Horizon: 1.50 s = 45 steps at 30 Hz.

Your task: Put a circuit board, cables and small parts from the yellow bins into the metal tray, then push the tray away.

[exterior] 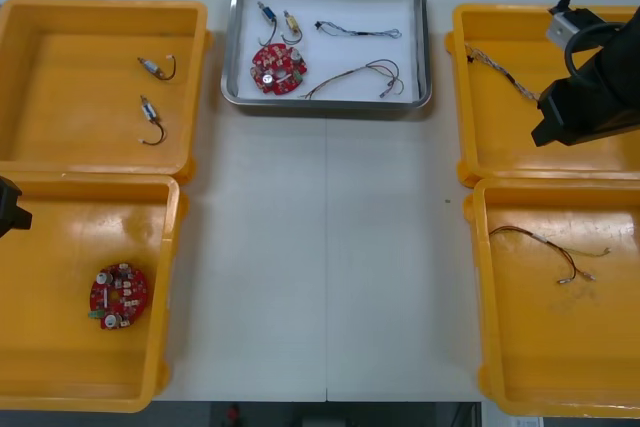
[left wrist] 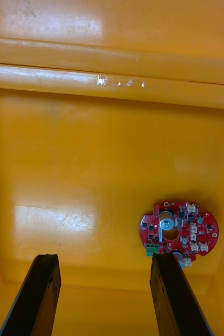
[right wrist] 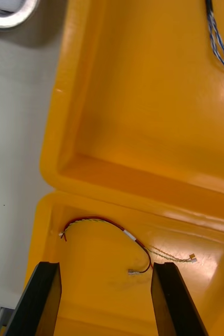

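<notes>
Five items lie in the tray (exterior: 325,104): one board (exterior: 277,69), two small parts (exterior: 291,23) and two cables (exterior: 350,74). By my reading the load is complete and only the push is left.

Right gripper (right wrist: 106,270): jaws wide, holding nothing, above the seam between the two right bins (exterior: 545,172). A red and yellow cable (right wrist: 98,218) lies ahead of the gap, with one plug end just short of one finger. A blue and white cable (right wrist: 219,50) lies well beyond the jaws in the farther bin.

Left gripper (left wrist: 104,262): jaws wide, empty, high above the near left bin (exterior: 165,287). A spare board (left wrist: 177,231) lies flat just ahead of one finger, off the gap's midline.

Judgement: both leftovers are spare stock and need no grasp. Neither gripper is near the tray, which sits well apart from both. The push calls for one arm to clear its bin wall and get behind the tray's near rim, with open jaws spanning the rim for a square shove.
</notes>
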Available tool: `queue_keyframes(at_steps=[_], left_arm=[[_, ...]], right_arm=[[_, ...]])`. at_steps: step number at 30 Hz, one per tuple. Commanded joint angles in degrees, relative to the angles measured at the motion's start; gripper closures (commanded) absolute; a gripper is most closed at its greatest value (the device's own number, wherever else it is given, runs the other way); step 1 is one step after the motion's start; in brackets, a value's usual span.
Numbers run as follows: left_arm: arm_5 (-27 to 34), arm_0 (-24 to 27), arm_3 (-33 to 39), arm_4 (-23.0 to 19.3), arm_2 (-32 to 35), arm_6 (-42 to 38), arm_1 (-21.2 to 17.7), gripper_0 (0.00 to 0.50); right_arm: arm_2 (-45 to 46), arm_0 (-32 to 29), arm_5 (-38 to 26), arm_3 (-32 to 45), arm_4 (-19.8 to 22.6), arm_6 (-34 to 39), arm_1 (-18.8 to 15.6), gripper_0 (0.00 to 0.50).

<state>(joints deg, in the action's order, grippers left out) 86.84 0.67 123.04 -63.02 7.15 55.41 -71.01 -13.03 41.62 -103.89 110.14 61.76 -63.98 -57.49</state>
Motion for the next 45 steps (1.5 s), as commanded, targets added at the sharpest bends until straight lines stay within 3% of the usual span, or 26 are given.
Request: queue_keyframes(at_steps=[1, 11, 24, 37, 45], left_arm=[[-0.44, -1.02, 1.15, 0.53, 1.64, 2.42, -2.56, 0.0], [-0.44, -1.02, 1.15, 0.53, 1.64, 2.42, -2.56, 0.0], [-0.44, -1.02, 1.15, 0.53, 1.64, 2.42, -2.56, 0.0], [-0.44, -1.02, 1.15, 0.53, 1.64, 2.42, -2.56, 0.0], [-0.44, -1.02, 1.15, 0.53, 1.64, 2.42, -2.56, 0.0]], right_arm=[[7.32, -6.28, -0.88, 1.48, 0.55, 4.83, -2.98, 0.0], [16.28, -16.66, -0.79, 1.48, -1.73, 4.66, -2.98, 0.0], [17.87, -23.6, 4.4, 1.48, -5.69, 3.6, -2.98, 0.0], [19.54, -26.32, 4.75, 2.27, -4.9, 1.93, -2.89, 0.0], [19.54, -27.03, 5.1, 4.64, -6.74, 0.7, -2.89, 0.0]])
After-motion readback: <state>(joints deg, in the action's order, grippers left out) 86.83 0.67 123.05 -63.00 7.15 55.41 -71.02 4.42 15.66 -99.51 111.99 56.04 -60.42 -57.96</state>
